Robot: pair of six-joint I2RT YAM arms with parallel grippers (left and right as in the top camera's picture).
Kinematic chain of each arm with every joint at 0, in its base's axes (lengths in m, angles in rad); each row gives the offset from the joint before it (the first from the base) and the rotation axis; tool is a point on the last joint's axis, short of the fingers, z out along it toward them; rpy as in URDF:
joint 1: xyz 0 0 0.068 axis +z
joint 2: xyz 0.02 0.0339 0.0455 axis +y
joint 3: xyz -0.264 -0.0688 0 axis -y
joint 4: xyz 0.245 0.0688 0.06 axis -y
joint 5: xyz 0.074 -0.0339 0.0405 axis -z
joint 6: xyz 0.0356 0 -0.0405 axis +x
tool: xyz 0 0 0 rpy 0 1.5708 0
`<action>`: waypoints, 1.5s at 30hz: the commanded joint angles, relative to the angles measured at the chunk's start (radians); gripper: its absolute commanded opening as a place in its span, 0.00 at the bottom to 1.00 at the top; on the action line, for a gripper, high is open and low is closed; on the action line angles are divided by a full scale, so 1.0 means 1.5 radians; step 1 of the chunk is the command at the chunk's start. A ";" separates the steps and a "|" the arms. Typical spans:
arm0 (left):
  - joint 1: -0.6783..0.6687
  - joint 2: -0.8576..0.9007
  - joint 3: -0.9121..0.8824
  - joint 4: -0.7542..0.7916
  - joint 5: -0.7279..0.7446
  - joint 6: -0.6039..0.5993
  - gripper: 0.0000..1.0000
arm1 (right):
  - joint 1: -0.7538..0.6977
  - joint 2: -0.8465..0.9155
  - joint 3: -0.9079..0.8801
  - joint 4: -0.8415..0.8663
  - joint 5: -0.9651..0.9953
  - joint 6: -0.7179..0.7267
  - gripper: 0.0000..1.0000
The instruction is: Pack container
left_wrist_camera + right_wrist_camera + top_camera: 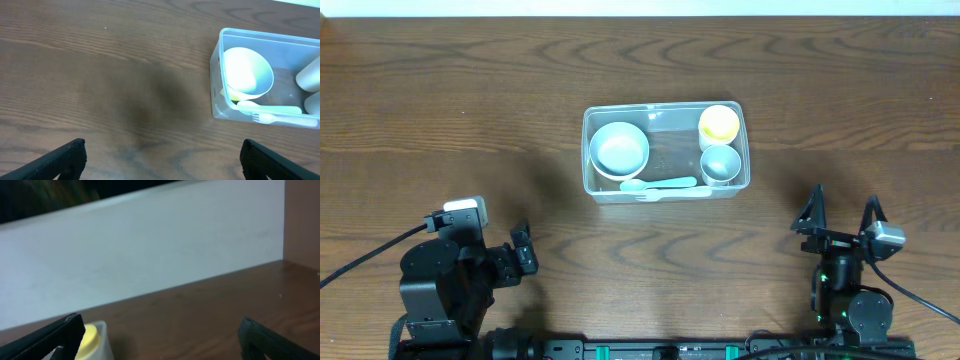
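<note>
The clear rectangular container [666, 196] stands at the middle of the table. Inside it are a white bowl [619, 149] at the left, a yellow cup [719, 124] and a pale blue cup [720, 164] at the right, and light utensils [660, 186] along the front wall. In the left wrist view the container [216, 80] is at the upper right, with the bowl [247, 70] and a fork [277, 118] in it. My left gripper [525, 250] is open and empty near the front left. My right gripper [842, 215] is open and empty at the front right. The right wrist view shows a container corner [102, 340] and the yellow cup [90, 337].
The wooden table [470, 120] runs to a pale wall at the back [150, 240]. A black cable [365, 258] leads off the left arm.
</note>
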 commanded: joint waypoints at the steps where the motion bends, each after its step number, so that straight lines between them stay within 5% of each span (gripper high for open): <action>1: -0.002 0.001 -0.001 0.001 -0.001 -0.006 0.98 | 0.005 -0.008 -0.002 0.015 0.008 -0.023 0.99; 11: -0.002 0.001 -0.001 0.001 -0.001 -0.006 0.98 | 0.005 -0.008 -0.002 -0.139 -0.069 -0.069 0.99; 45: -0.002 0.001 -0.001 0.001 -0.001 -0.006 0.98 | 0.004 -0.008 -0.002 -0.138 -0.081 -0.106 0.99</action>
